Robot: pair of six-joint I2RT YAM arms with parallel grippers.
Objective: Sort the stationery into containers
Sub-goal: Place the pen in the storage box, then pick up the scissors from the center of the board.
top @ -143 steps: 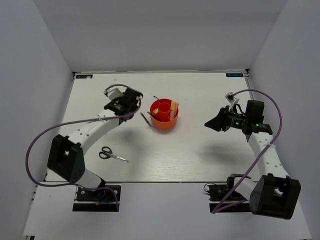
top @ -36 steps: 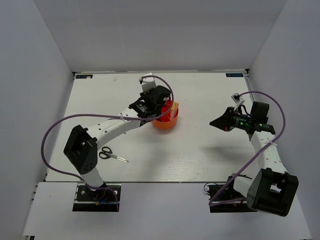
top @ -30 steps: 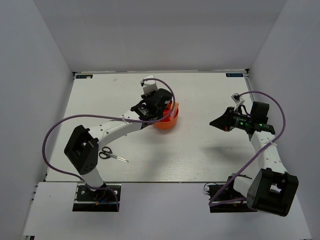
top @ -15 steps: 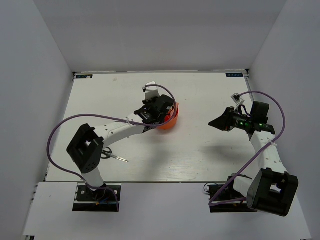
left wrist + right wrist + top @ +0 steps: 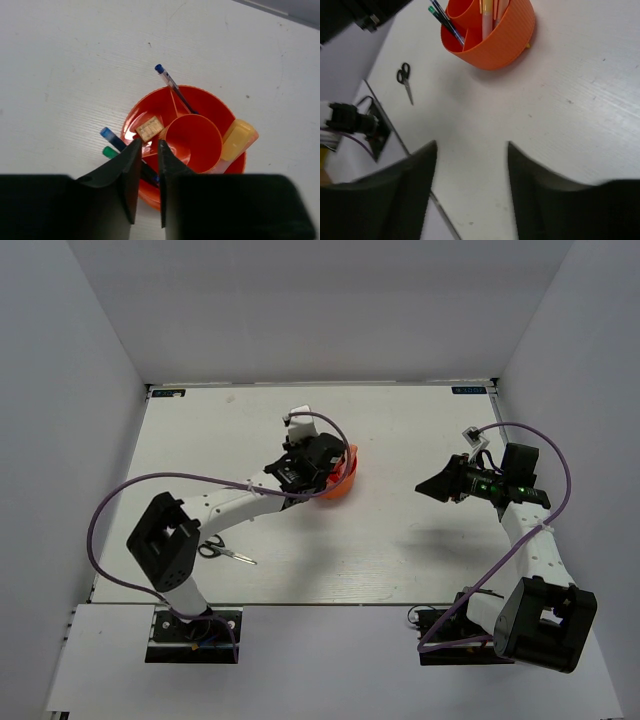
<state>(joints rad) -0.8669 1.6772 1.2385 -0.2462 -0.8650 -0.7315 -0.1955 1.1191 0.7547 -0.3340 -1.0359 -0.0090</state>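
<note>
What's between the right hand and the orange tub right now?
Nothing: only bare table between the right hand and the orange tub. Both the top view and the right wrist view show it; the scissors lie well off that line.

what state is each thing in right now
tub: upright, partly filled
left gripper: slightly open, empty, over the tub
right gripper: about half open, empty
scissors: closed, lying flat outside the tub
blue pen: in the tub, leaning out over its rim
yellow-orange marker: standing in the tub
</note>
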